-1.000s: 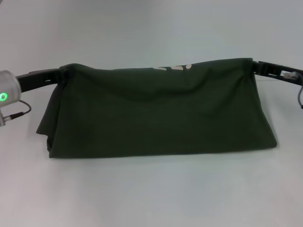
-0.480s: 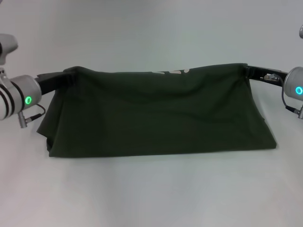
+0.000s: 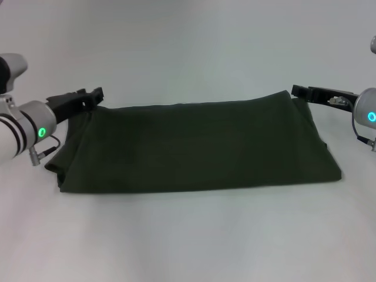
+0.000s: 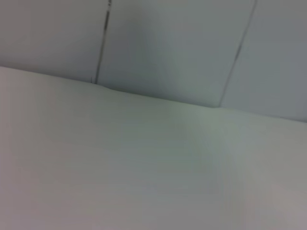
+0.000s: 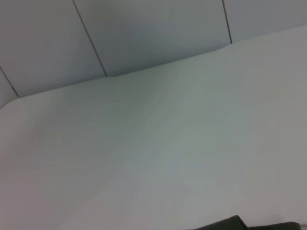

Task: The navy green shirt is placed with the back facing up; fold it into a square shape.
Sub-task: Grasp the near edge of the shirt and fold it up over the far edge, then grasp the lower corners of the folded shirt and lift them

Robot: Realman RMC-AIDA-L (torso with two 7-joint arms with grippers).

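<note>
The navy green shirt (image 3: 200, 147) lies folded into a long flat band across the middle of the white table (image 3: 188, 235), plain side up. My left gripper (image 3: 94, 94) hovers just above the shirt's far left corner, open, with no cloth in it. At the far right corner my right gripper (image 3: 296, 91) is open too, its tip right beside the cloth edge. A dark sliver of the shirt (image 5: 235, 223) shows in the right wrist view. The left wrist view shows only the table and wall.
The white tabletop (image 3: 188, 47) surrounds the shirt on all sides. A panelled grey wall (image 5: 144, 33) stands behind the table's far edge. Both forearms reach in from the left and right sides.
Both grippers lowered the lifted far edge and let it go. The shirt now lies flat, and the pale print that showed along the top edge is hidden.
</note>
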